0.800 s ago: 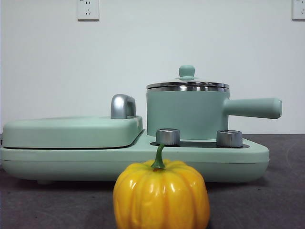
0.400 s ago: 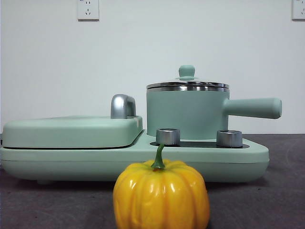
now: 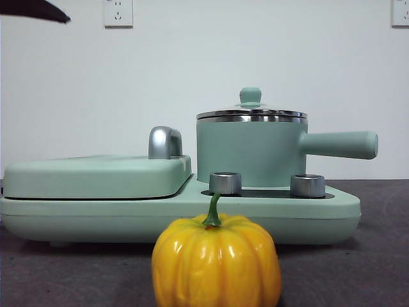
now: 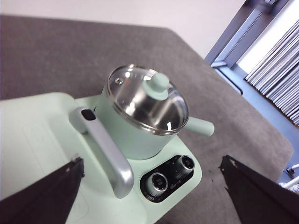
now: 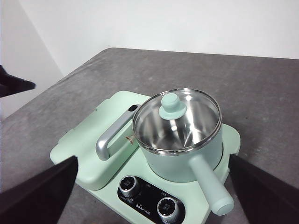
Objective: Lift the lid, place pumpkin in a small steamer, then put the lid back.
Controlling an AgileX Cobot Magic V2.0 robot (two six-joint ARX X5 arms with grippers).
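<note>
The lid (image 3: pixel 251 110) sits closed on the small steamer (image 3: pixel 249 153), with its mint-green knob (image 5: pixel 169 105) pointing straight up, so nothing of the task is done yet. The steamer stands on the round plate of a mint-green cooking appliance (image 3: pixel 307 217), and its long handle (image 3: pixel 339 144) points away from the flat griddle cover (image 3: pixel 96 176); this leaves the knob free to reach from above. Through the glass, both wrist views show a shiny steel inside with nothing in it. The pumpkin (image 3: pixel 216 261) stands upright on the grey table (image 3: pixel 358 275), just in front of the appliance and apart from it, stem up; neither wrist view shows it. The left gripper (image 4: pixel 149 196) hangs high above the appliance with its jaws spread wide and nothing between them, and the lid lies in the middle of its view. The right gripper (image 5: pixel 154 196) also hangs high, released and empty, looking down at the pot from the side of the two control dials (image 5: pixel 148 196). In the front view only a black tip (image 3: pixel 35 9) shows at the top corner; I cannot tell which arm it is. I judge that the first step, taking the knob and lifting the lid, is about to begin, because the pumpkin cannot go in while the lid covers the pot. The knob is small and smooth, so a grip that is off centre may slip.
</note>
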